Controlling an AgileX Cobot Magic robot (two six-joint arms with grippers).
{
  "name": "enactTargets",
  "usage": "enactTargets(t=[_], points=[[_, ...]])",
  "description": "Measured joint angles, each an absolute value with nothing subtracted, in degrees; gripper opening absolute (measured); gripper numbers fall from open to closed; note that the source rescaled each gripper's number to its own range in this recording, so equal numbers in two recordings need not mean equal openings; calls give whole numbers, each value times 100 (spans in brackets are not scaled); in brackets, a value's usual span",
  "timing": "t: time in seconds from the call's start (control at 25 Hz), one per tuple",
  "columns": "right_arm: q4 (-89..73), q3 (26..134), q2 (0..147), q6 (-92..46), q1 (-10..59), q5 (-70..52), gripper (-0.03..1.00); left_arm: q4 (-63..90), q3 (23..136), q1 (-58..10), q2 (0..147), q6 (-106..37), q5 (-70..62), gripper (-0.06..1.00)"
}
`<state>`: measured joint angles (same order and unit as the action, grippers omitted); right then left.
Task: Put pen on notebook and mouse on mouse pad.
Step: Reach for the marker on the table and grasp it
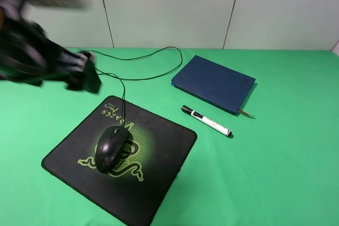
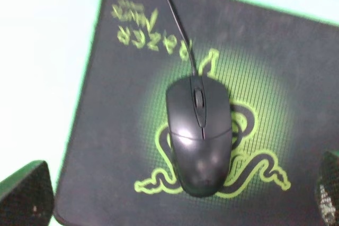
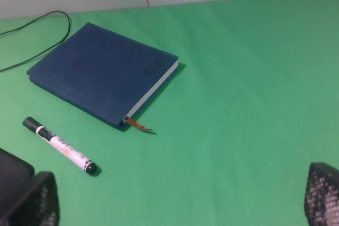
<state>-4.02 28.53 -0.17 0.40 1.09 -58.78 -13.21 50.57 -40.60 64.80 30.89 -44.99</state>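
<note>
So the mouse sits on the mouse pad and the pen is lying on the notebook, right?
Not quite. The mouse is on the mouse pad, but the pen lies on the table beside the notebook, not touching it; the exterior high view shows this.

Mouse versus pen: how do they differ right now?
The mouse sits on the pad, its goal; the pen lies on the green cloth beside the notebook, not on it. The mouse is a black oval with a cable; the pen is slim and white, black-capped. Both lie flat, untouched.
</note>
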Motion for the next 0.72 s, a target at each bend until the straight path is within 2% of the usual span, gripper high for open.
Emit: enactTargets(t=[0.48,0.72], points=[[-402,2853,-17,40,109,-5878,100,-1179,5051,-4018,4514,2134,-6803,100],[-402,2853,-17,40,109,-5878,100,-880,4681,-3113,3736,1615,-6803,100]])
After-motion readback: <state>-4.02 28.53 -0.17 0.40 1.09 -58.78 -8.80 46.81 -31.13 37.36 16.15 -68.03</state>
